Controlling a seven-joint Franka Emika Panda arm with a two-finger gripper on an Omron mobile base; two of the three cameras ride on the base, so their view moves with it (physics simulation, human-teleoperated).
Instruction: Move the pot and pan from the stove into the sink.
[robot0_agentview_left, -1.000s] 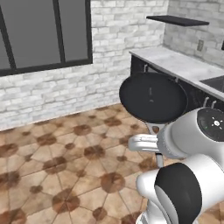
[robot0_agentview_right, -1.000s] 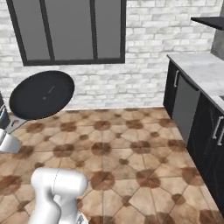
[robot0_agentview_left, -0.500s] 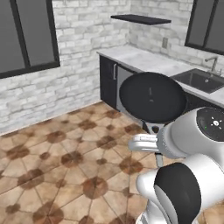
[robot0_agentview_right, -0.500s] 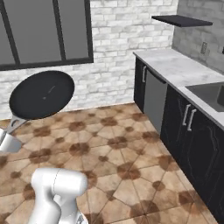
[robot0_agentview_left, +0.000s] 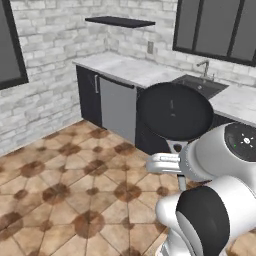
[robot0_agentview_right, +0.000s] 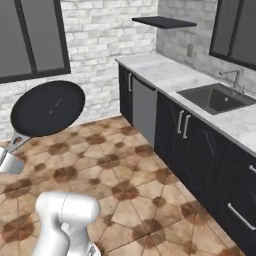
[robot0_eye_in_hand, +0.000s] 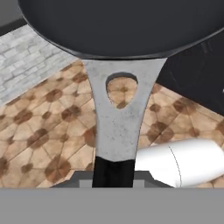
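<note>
The pan (robot0_eye_in_hand: 118, 26) is up in the air, carried by its handle (robot0_eye_in_hand: 118, 118) — the gripper (robot0_eye_in_hand: 113, 173) is pinched tight on the dark end of it, right at the bottom of the hand view, with the silvery neck and its hanging hole rising from there to the black bowl. In the left base view the pan (robot0_agentview_left: 175, 111) is tipped up on edge, its dark face turned to the room, just above the white arm (robot0_agentview_left: 220, 165). In the right base view it (robot0_agentview_right: 47, 107) hangs over the tiled floor (robot0_agentview_right: 125, 175), well apart from the cabinets.

Beyond that, the marble counter (robot0_agentview_right: 165, 75) runs along the wall, and the sink (robot0_agentview_right: 215, 98) sits sunk in it with the faucet (robot0_agentview_right: 234, 77) behind. So the pan is held, not yet over the basin.

The risk, as I see it: a grip that far out on the handle leaves the bowl's weight on a long lever, so the pan could twist in the jaws during a swing. And a rim carried this low could clip the counter edge or the faucet on the way in.
</note>
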